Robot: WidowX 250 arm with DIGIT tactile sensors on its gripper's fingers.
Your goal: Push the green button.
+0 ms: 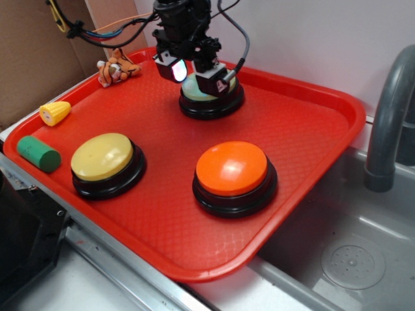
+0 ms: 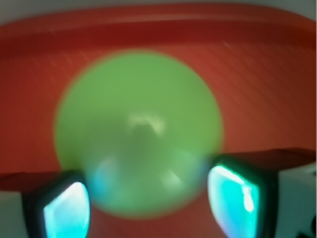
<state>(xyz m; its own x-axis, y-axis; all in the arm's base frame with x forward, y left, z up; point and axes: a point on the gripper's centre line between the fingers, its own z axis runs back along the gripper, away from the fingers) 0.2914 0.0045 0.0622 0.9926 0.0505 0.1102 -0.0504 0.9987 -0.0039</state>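
We see the green button (image 1: 202, 91), a pale domed cap on a glossy black base, at the far side of the red tray (image 1: 311, 129). The gripper (image 1: 194, 74) sits on it, fingers spread apart.

Tool (image 1: 198, 74) points straight down, fingers spread (nothing between them).

Pale green button (image 1: 202, 91), black base; red textured tray (image 1: 311, 129)
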